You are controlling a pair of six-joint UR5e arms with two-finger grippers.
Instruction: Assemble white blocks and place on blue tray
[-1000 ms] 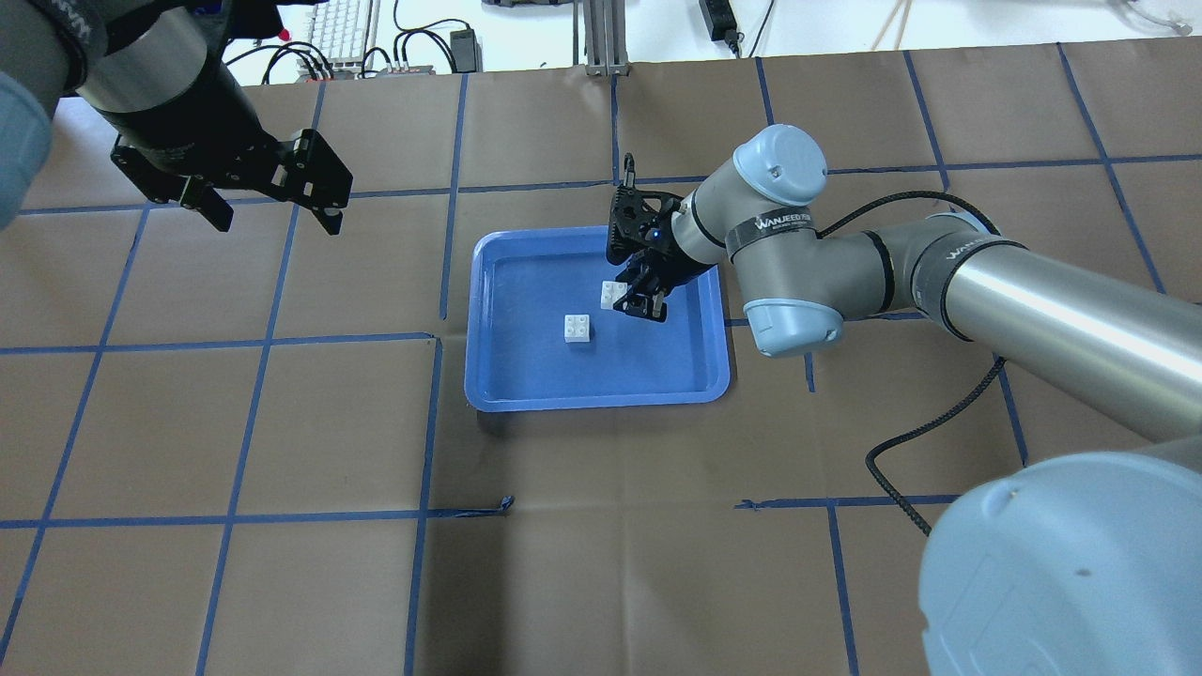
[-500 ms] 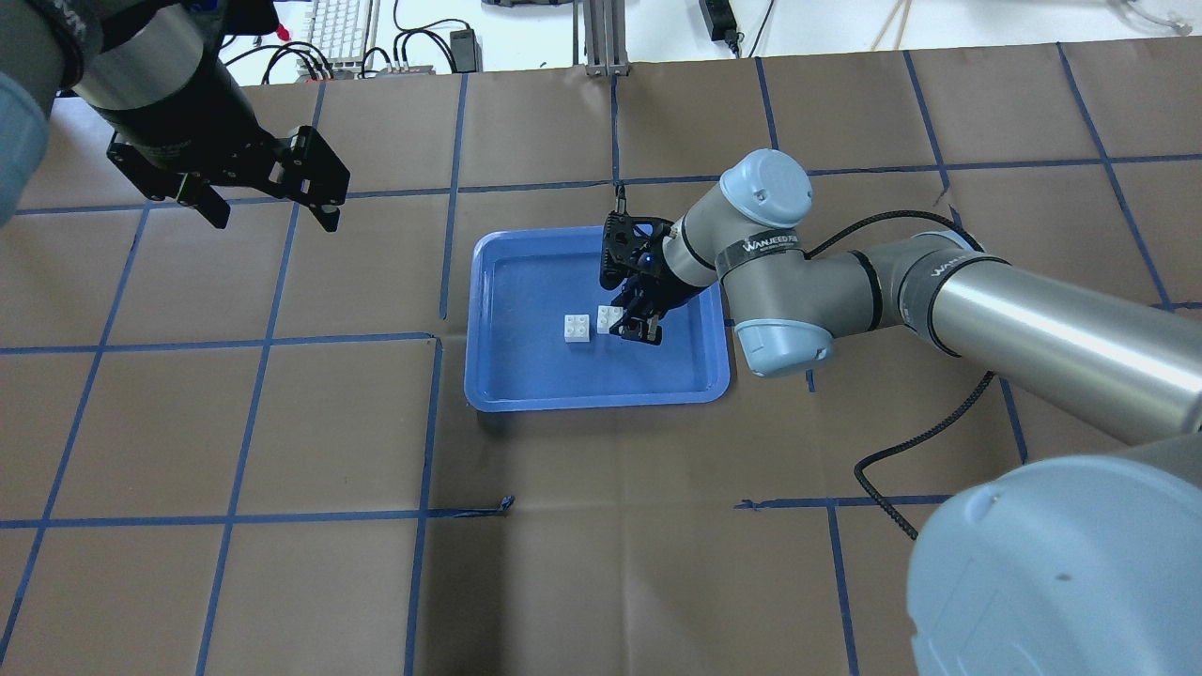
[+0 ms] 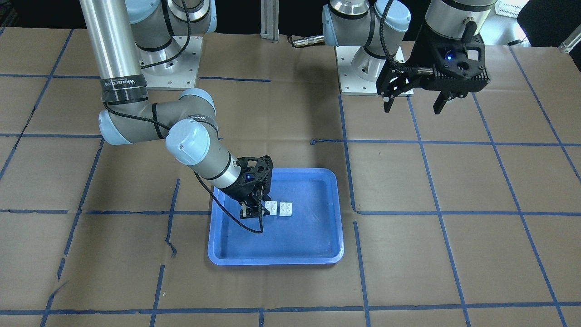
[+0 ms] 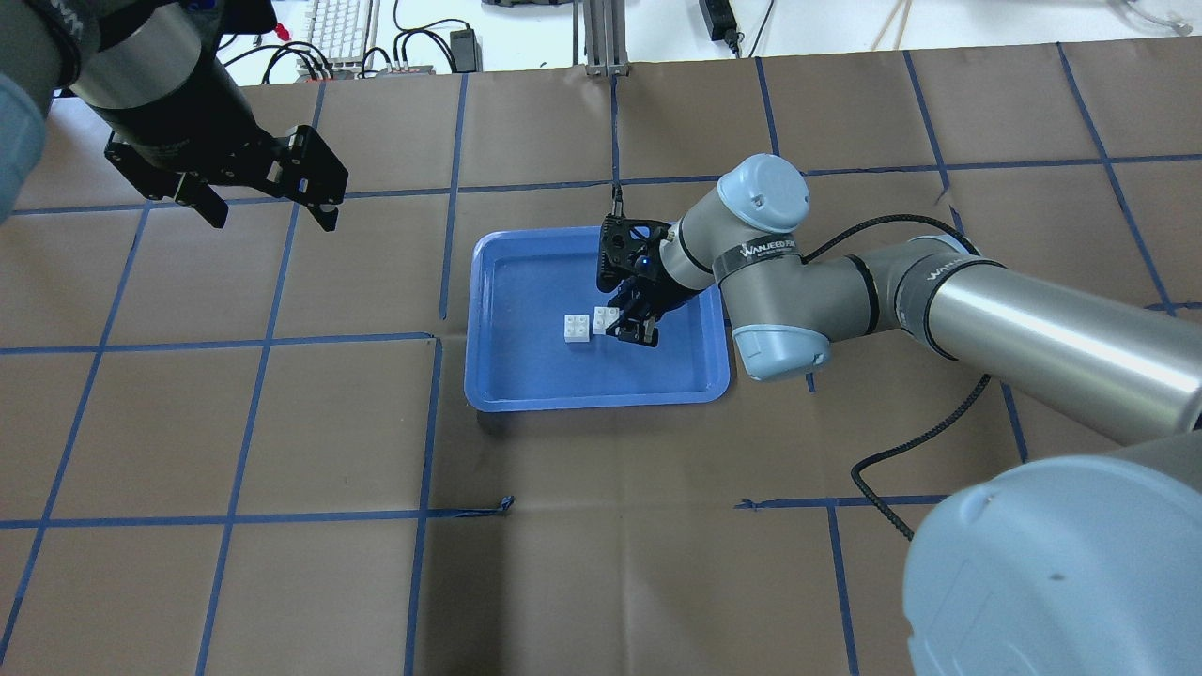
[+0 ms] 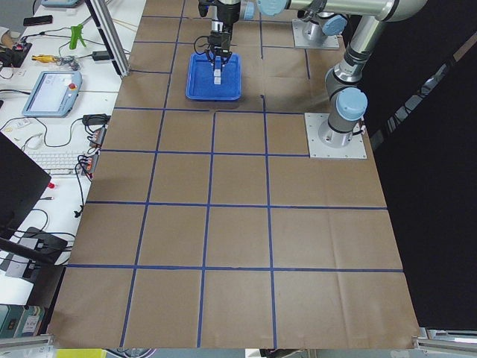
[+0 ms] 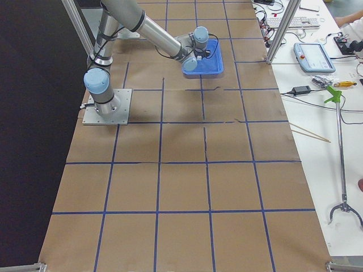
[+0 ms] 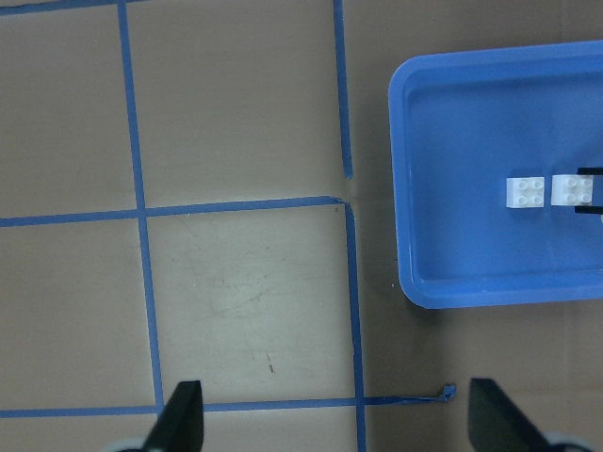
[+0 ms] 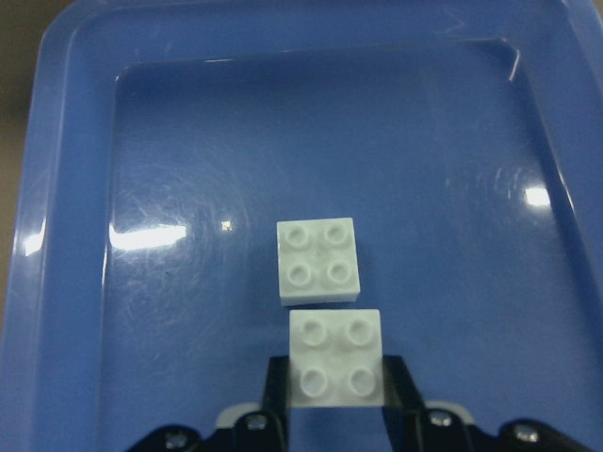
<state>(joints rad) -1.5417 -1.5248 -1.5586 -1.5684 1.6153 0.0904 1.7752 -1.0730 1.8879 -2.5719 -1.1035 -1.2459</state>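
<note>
Your right claw [image 8: 335, 391] is closed on one block [image 8: 335, 353], pinching its two sides. That block sits studs up just beside the second block [image 8: 318, 261], with a thin gap between them, both over the middle of the tray [image 4: 488, 282]. You can't tell whether the gripped one touches the tray floor. Your left claw [image 4: 270, 208] hangs wide open and empty above the tabletop [image 4: 601, 563], well apart from the tray.
</note>
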